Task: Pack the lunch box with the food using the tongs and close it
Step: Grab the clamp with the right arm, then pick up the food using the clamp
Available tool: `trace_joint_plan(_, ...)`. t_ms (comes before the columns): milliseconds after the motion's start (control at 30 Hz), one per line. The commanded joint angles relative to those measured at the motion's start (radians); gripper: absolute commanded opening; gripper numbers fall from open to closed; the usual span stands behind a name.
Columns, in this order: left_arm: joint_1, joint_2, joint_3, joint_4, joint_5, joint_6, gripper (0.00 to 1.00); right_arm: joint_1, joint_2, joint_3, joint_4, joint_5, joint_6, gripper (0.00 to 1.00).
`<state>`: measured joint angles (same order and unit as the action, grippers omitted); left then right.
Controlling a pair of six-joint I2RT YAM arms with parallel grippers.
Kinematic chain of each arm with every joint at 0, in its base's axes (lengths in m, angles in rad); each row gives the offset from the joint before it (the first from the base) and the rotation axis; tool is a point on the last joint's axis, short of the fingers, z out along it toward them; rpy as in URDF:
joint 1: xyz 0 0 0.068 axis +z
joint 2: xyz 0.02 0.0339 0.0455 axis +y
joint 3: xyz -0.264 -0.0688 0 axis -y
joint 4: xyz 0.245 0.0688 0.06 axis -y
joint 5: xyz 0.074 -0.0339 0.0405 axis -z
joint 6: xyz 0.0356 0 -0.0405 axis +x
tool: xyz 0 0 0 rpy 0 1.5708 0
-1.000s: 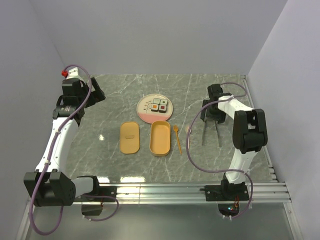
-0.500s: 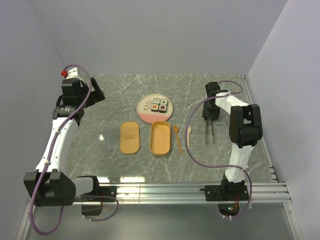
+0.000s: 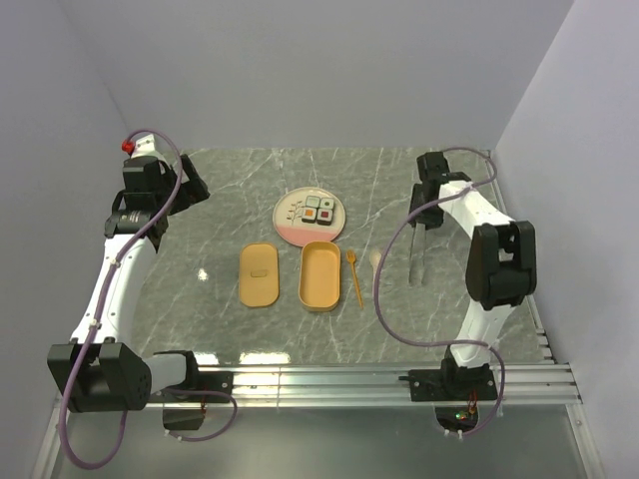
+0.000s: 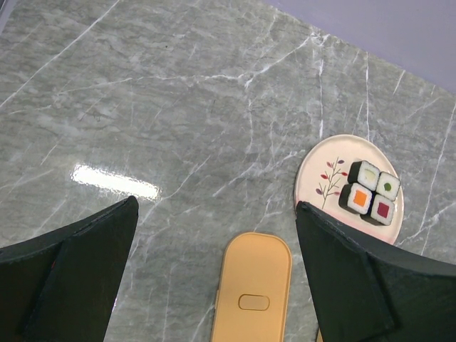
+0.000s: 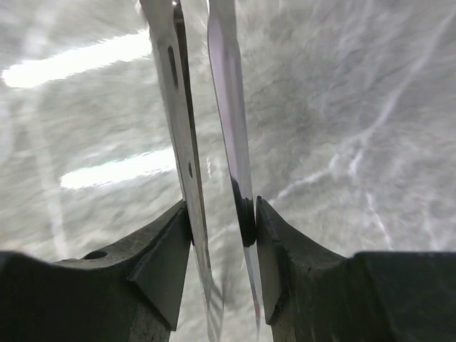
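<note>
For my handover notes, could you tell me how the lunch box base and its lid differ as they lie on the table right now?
The lunch box base is a deep open shell, showing an empty hollow; the lid is flat, with a small oval recess at its middle. The base lies just below the plate with the sushi pieces; the lid lies left of the base, apart from it. Both are tan-orange, oblong with rounded ends and lie parallel.

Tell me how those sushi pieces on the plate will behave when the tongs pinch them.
The sushi pieces sit packed in a tight square on the plate, so pinching one probably nudges its neighbours. Short and flat-topped, they likely won't roll. Their rice may crumble under hard squeezing.
</note>
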<state>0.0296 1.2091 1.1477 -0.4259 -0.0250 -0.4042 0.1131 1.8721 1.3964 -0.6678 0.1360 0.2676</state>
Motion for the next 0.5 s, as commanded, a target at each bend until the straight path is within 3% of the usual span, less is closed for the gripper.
trace_joint_plan(0,0.004,-0.003,0.026,0.036,0.013,0.013,0.99,0.016,-0.12,0.076,-0.013,-0.006,-0.007,0.47)
trace_joint_plan(467,0.004,-0.049,0.014,0.01,-0.007,0.025,1.0,0.152,-0.186,0.231,-0.003,0.024,-0.008,0.47)
